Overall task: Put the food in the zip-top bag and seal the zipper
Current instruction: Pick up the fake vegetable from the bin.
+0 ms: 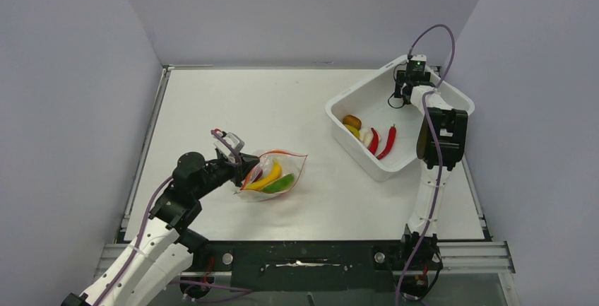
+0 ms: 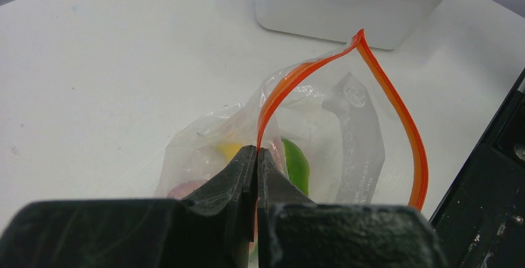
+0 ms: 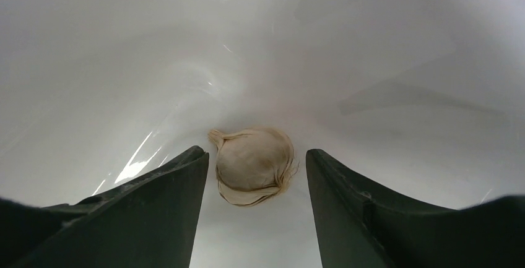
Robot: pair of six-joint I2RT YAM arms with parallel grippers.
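Beige food piece sits untouched between my right gripper's wide jaws, bin at two o'clock; left gripper pinches the zipper, zip-top bag at seven o'clock. A skewed squeeze could squirt it away; a slack pinch collapses the mouth.

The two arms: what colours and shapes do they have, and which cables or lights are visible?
Both the left arm and the right arm have white links and black joint housings. A thin lilac cable runs along each; a small green light glows on the right wrist. The left gripper and right gripper have dark, matte, wedge-shaped fingers. No markings are readable.
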